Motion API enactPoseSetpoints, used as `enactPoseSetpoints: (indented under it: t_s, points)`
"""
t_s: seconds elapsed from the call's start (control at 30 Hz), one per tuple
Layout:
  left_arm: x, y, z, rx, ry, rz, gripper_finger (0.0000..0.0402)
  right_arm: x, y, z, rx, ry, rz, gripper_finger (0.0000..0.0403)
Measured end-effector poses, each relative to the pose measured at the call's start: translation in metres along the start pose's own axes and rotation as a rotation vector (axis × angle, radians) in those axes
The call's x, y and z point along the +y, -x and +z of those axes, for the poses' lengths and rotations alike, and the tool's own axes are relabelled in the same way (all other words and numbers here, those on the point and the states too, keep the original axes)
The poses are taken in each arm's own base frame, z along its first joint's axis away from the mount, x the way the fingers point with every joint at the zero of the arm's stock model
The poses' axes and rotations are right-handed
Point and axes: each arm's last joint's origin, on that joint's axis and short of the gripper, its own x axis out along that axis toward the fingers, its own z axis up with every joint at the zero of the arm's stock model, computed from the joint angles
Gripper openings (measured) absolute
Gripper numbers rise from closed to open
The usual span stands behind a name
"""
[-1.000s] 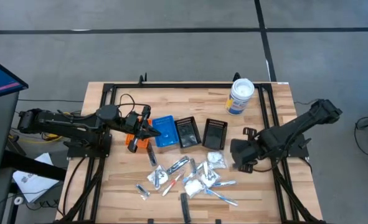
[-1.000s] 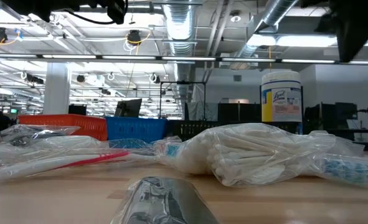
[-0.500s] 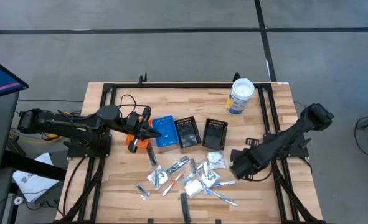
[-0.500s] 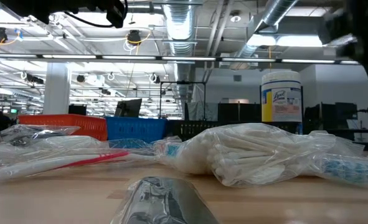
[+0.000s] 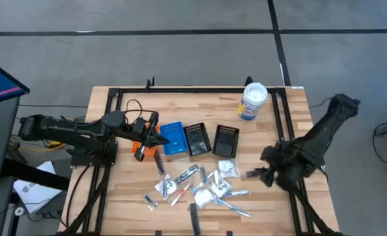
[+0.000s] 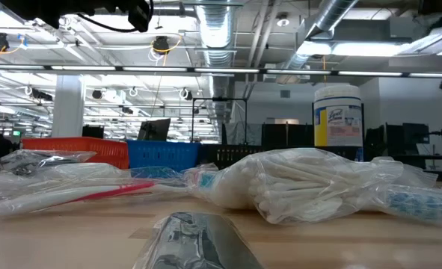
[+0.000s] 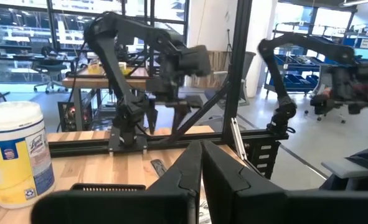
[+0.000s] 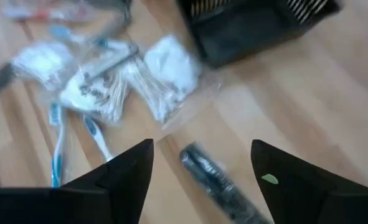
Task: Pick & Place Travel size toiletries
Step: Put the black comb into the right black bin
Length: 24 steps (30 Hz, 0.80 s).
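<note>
The travel size toiletries (image 5: 200,187) lie in a loose heap on the wooden table near its front edge: white crinkly packets (image 8: 152,74), blue sticks (image 8: 56,140) and silvery sachets (image 6: 198,239). My right gripper (image 8: 201,146) hangs open, slanting down over the table just right of the heap. A small black piece (image 8: 218,180) lies on the wood below the gap between its fingers. My left gripper (image 7: 200,168) is shut on nothing. It points level above the orange bin (image 5: 141,149) and the blue bin (image 5: 173,137).
Two black bins (image 5: 197,139) (image 5: 226,139) stand in the row right of the blue one. A white tub with a blue label (image 5: 253,101) stands at the far right. A black frame rail (image 5: 200,90) runs round the table. Bare wood lies between the bins and the tub.
My right arm has swung toward the table's right edge and a little toward its near edge. Its wrist has rolled and its gripper has drawn back from the heap. The toiletries lie as before.
</note>
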Motion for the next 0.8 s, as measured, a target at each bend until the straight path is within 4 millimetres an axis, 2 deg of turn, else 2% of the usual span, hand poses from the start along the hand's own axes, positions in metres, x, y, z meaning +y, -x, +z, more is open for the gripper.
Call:
enactPoseSetpoints:
  t_s: [0.13,0.33,0.5,0.7,0.8]
  points:
    - [0.0,0.0,0.001,-0.009,-0.01,0.002,0.0008,-0.018,0.01,-0.009,-0.013,-0.099,0.103,0.0261]
    - [0.0,0.0,0.001,-0.01,-0.025,0.005,0.0008,-0.008,0.001,-0.024,-0.025,-0.109,0.272,0.0261]
    - [0.001,0.0,0.001,-0.011,-0.025,0.024,0.0008,-0.002,-0.013,-0.035,0.125,-0.118,0.231,0.026]
    - [0.001,0.0,0.001,-0.011,-0.028,0.039,0.0008,-0.003,-0.023,-0.043,0.341,-0.024,0.201,0.027]
    - [0.001,0.0,0.001,-0.011,-0.028,0.041,0.0008,0.0,-0.027,-0.044,0.359,-0.033,0.191,0.0275]
